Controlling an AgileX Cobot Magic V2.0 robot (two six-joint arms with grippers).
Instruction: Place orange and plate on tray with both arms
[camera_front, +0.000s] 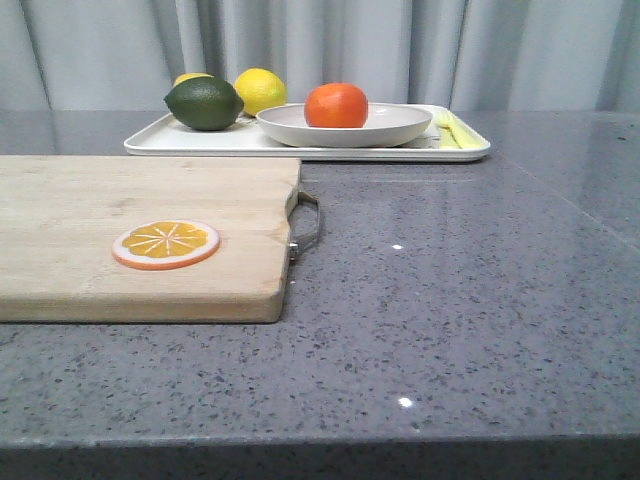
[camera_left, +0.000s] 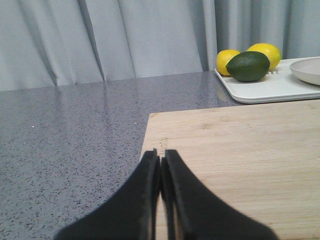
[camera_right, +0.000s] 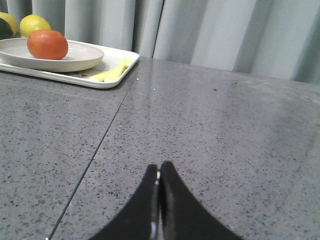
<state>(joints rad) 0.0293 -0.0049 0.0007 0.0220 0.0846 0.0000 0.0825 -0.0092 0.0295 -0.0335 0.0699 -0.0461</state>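
A speckled grey stone counter (camera_front: 450, 330) carries a wooden cutting board (camera_front: 120, 240); grey curtains (camera_front: 330, 40) hang behind. The orange (camera_front: 336, 105) sits in the plate (camera_front: 400, 128) on the tray (camera_front: 200, 142). Left gripper (camera_left: 160, 162) and right gripper (camera_right: 159, 172) are closed, empty.

We see a polished speckled stone table (camera_front: 450, 300), a matt pale wooden cutting board (camera_front: 140, 250) with metal handle (camera_front: 308, 225), a glazed plate (camera_front: 345, 128), and a smooth-skinned orange (camera_front: 336, 105).
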